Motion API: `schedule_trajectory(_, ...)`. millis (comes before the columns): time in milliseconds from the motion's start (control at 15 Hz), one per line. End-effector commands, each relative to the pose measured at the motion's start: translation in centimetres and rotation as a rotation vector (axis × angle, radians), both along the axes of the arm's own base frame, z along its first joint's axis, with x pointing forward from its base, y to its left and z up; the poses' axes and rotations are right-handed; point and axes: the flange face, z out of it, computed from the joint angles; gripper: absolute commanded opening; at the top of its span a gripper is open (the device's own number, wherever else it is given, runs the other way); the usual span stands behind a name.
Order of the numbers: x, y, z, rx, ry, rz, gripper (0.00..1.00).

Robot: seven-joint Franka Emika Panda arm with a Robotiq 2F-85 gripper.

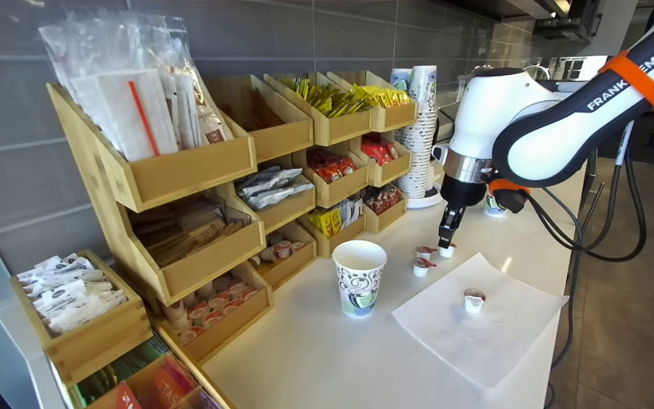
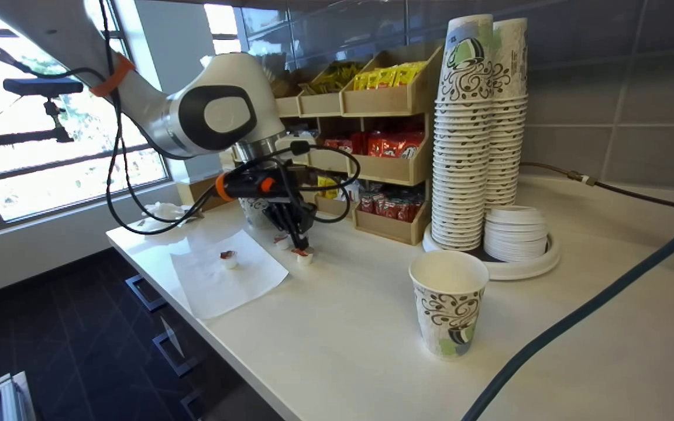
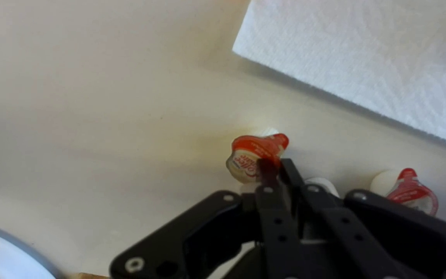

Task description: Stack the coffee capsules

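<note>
Two coffee capsules with red lids stand beside the paper towel (image 1: 480, 329): a middle one (image 1: 424, 252) and a front one (image 1: 420, 269). Another capsule (image 1: 473, 301) stands on the towel. My gripper (image 1: 445, 241) points down at a further capsule (image 1: 447, 250) near the middle one; in an exterior view my gripper (image 2: 299, 242) is at this capsule (image 2: 304, 257). In the wrist view my fingers (image 3: 278, 164) are nearly together, and the edge of that capsule's red lid (image 3: 250, 157) appears between their tips. The fingers hide part of a white capsule (image 3: 321, 184); the front capsule (image 3: 412, 195) shows at the right.
A white paper cup (image 1: 359, 278) stands left of the capsules. Another cup (image 2: 448, 304) stands on the far side of the arm. Tall cup stacks (image 2: 466, 152) stand on a round white tray (image 2: 530, 272). Wooden bins (image 1: 191, 170) with packets line the wall.
</note>
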Motion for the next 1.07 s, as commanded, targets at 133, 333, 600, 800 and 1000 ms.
schedule_trajectory(133, 0.3, -0.6, 0.7, -0.047, -0.008, 0.021, 0.0)
schedule_trajectory(333, 0.2, -0.8, 1.2, -0.074, -0.017, 0.029, 0.0)
schedule_trajectory(600, -0.1, 0.1, 2.7, -0.124, -0.044, 0.06, 0.0)
schedule_trajectory(800, -0.3, 1.3, 4.5, -0.156, -0.081, 0.091, 0.0)
schedule_trajectory(1000, -0.6, 3.1, 6.0, -0.185, -0.11, 0.123, 0.0)
